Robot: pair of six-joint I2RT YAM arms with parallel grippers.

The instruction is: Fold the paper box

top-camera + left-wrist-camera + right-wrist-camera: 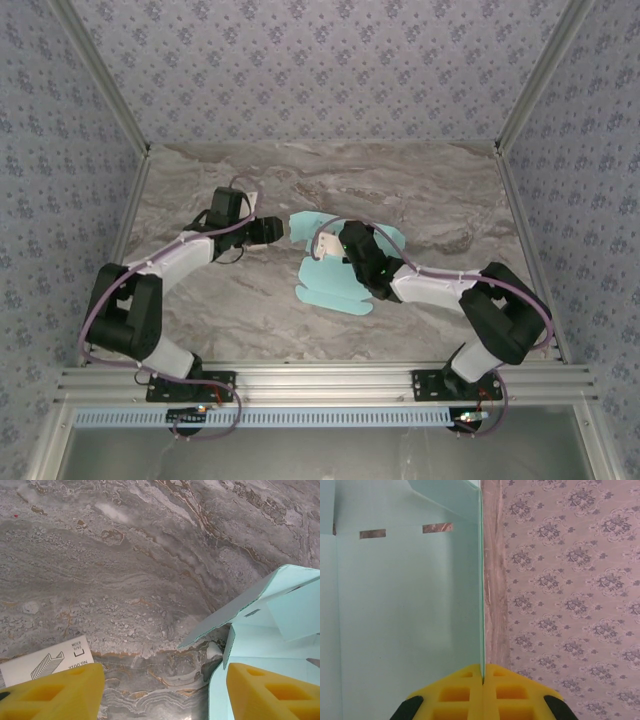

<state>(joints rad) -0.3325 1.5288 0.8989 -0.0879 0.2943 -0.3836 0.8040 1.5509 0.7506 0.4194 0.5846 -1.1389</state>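
Our right pincer [483, 672] is clenched on the paper box [405, 605]. Its two yellow fingers [455, 692] are pressed together with a thin upright edge of the pale turquoise card pinched between them. In the right wrist view that panel rises straight up from the pincer, seen edge-on. The rest of the sheet spreads to its left, with two narrow slots [372, 533] cut near the top. To the right of the held edge we see a strip of the marbled surface [495, 580] and then the patterned wall [570, 580].

Our left pincer [165, 685] stands released, its fingers [55, 695] well apart and nothing between them but bare surface [125, 580]. Its right-hand finger sits over the near edge of the paper box [280, 630], though we cannot tell whether it touches the card. Here a flap of the card is lifted off the surface and tilted. A small white tag [45, 662] printed with a drawing of staples lies just beside the other finger.

From above, the paper box [335, 285] [325, 243] lies mostly flat near the middle of the surface [250, 310]. It is partly under the right pincer, and the left pincer [278, 230] is just beside its left edge.
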